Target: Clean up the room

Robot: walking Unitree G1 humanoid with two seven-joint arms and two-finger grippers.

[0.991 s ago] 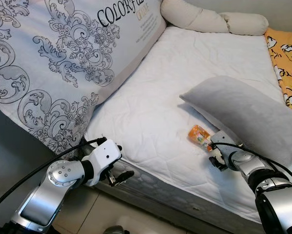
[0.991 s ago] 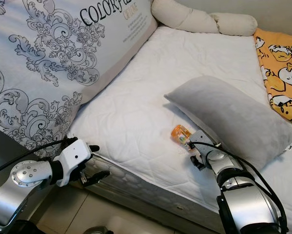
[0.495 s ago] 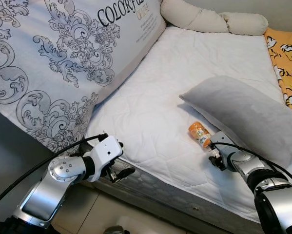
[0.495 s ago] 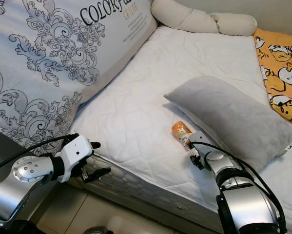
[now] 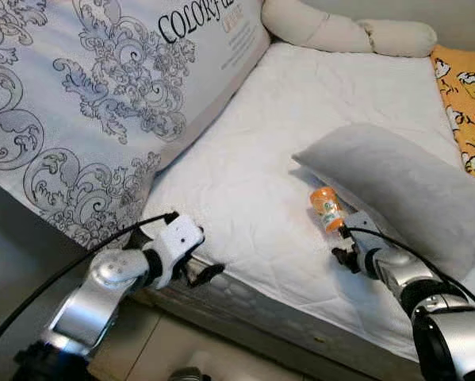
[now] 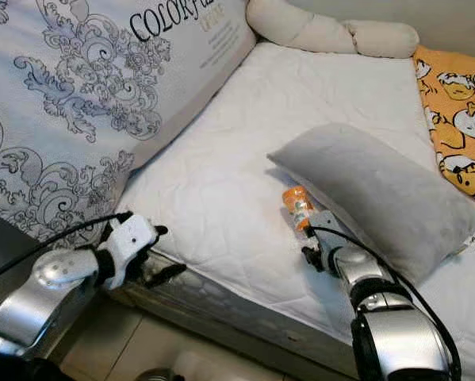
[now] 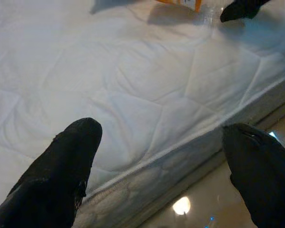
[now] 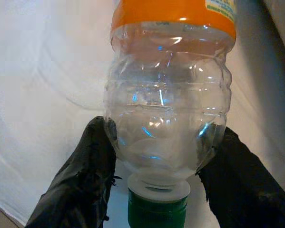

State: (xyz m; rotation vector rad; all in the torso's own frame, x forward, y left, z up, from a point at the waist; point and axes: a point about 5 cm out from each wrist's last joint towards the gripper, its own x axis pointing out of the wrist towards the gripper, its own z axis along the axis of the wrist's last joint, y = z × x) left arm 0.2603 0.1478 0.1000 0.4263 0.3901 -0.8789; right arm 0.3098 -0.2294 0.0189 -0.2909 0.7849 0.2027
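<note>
While the left end effector (image 5: 199,274) hangs by the near edge of the bed (image 5: 245,198), its two black fingers (image 7: 61,166) are spread wide with nothing between them. It is well apart from the thing that matters. Behind it a big patterned cushion (image 5: 102,95) leans along the bed's left side.

Farther right, on the white bed, lies a small plastic bottle (image 5: 326,208). It rests on its side, just beside the front edge of the gray pillow (image 5: 404,190), maybe touching it. The bottle is clear and looks empty, with an orange label (image 8: 173,14) around its body and a green cap (image 8: 157,209).

The right end effector (image 8: 156,161) is the near one. It is right at the bottle, and the bottle lies straight out in front of it, away from the robot. The bottle's long axis runs the same way the fingers point, with the cap end toward the wrist and the orange end far away. One black finger (image 8: 80,175) sits on each side of the clear shoulder, and they seem to pinch it there.

I think the bottle could slip, since it is smooth and round. A yellow cartoon blanket (image 5: 467,103) lies at the far right.
</note>
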